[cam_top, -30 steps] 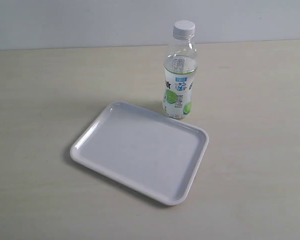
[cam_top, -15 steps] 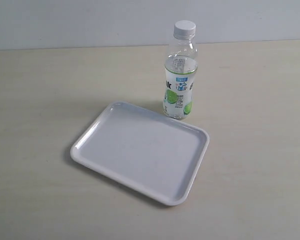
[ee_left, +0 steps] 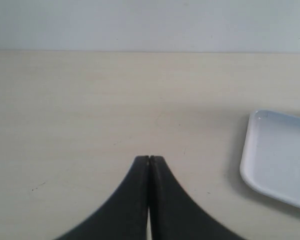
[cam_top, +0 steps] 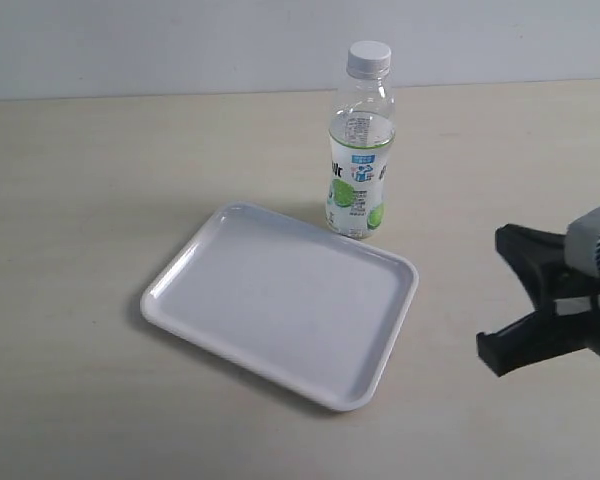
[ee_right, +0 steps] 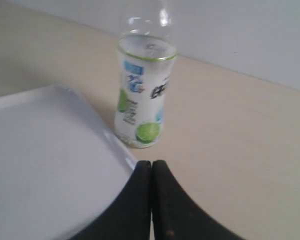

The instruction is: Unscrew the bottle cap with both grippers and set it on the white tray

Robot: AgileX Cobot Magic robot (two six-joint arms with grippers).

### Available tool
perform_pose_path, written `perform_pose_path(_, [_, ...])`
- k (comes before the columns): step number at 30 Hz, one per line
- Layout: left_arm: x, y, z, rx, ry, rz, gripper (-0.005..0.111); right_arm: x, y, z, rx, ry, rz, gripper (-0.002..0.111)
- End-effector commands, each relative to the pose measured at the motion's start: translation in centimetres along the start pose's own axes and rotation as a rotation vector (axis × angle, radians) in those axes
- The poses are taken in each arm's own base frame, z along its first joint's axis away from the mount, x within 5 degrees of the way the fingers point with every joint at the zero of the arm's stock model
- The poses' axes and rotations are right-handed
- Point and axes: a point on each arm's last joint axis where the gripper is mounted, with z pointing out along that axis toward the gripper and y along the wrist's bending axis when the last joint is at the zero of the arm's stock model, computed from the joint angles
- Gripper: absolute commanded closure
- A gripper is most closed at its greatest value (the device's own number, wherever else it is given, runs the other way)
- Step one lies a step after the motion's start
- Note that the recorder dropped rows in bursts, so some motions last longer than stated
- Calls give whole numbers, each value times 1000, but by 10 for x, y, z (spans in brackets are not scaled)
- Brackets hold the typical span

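Clear plastic on a narrow base makes the bottle (cam_top: pixel 360 160) my main worry. It stands upright on the worktop (cam_top: pixel 80 170) just beside the far edge of the white tray (cam_top: pixel 280 300), with the bottle cap (cam_top: pixel 368 58) screwed on top. I judge that a nudge high on the neck would tip it over.

The right claw (ee_right: pixel 151 162) is clenched on nothing, fingers pressed flat together, and it points at the lower label. The left claw (ee_left: pixel 149 157) is likewise clenched and empty, over bare worktop near a tray corner. If I drive either one in without spreading its fingers first, it would shove the bottle rather than clasp it. Twisting the cap with the body loosely held would only spin the whole bottle. A cap that small could also slip free and roll off the worktop.

The exterior view gives me the cap and the whole tray. The right wrist view cuts the bottle off at the shoulder, so the cap is missing there. The left wrist view shows two tray corners and no bottle at all. The exterior view catches only a black forked part of the right claw at its edge and nothing of the left one, so I read the finger closure from the wrist views
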Motion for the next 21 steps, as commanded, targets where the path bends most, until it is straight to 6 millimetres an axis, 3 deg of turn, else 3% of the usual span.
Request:
perform_pose_path(1, [0,0,0,4,-14,-1,107,-12,7,14,-39,-37,19,108])
perform_pose_path(3, [0,0,0,4,-14,-1,107,-24,2,17,19,-87,54,108])
perform_pose_path(9, [0,0,0,4,-14,-1,107,-24,-9,17,141,-91,175,108])
perform_pose_path(18, [0,0,0,3,-14,3,107,-17,-5,17,101,-10,77,108])
perform_pose_path(21, [-8,0,-1,-5,-100,75,107,-18,-5,17,105,-17,60,108])
